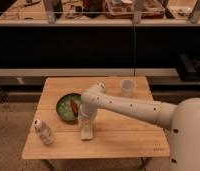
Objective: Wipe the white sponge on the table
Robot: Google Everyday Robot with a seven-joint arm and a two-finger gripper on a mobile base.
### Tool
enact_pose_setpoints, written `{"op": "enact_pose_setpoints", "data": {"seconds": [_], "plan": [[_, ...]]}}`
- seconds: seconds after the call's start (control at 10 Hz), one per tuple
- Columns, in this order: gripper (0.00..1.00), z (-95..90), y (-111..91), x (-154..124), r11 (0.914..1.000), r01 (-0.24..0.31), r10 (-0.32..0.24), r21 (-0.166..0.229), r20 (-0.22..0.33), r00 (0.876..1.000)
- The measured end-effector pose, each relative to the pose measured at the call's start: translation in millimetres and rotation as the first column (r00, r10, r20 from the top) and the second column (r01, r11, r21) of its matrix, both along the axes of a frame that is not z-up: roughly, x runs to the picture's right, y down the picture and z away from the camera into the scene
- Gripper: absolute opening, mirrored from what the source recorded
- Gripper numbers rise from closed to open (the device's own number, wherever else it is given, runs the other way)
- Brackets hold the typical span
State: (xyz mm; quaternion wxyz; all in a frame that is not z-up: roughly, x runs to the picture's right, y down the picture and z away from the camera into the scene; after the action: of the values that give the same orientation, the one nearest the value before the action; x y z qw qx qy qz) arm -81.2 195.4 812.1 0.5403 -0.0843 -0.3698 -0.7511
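The white sponge (86, 134) is a small off-white block held upright with its lower end at the light wooden table (124, 136), left of the middle near the front. My gripper (86, 125) points straight down at the end of the white arm, which reaches in from the right. It holds the sponge between its fingers, a little above the tabletop. The sponge sits just below and right of the green bowl.
A green bowl (68, 107) holding a reddish item stands just left of the gripper. A white crinkled bottle (43, 132) lies near the front left corner. A white cup (127, 87) stands at the back right. A small dark mark (157, 146) is near the front right corner.
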Motion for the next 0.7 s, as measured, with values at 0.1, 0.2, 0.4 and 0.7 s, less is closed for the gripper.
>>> {"op": "enact_pose_setpoints", "data": {"seconds": [0.1, 0.2, 0.4, 0.7], "plan": [[0.18, -11.2, 12.3, 9.9, 0.9999, 0.01, -0.01, -0.001, 0.001, 1.0], [0.18, -22.0, 27.6, 27.8, 0.9999, 0.004, -0.004, -0.01, -0.017, 1.0], [0.18, -33.6, 46.2, 58.6, 0.9994, -0.027, 0.025, -0.023, -0.057, 0.998], [0.18, -35.9, 51.0, 117.9, 0.9927, -0.12, 0.117, -0.009, -0.153, 0.981]]}}
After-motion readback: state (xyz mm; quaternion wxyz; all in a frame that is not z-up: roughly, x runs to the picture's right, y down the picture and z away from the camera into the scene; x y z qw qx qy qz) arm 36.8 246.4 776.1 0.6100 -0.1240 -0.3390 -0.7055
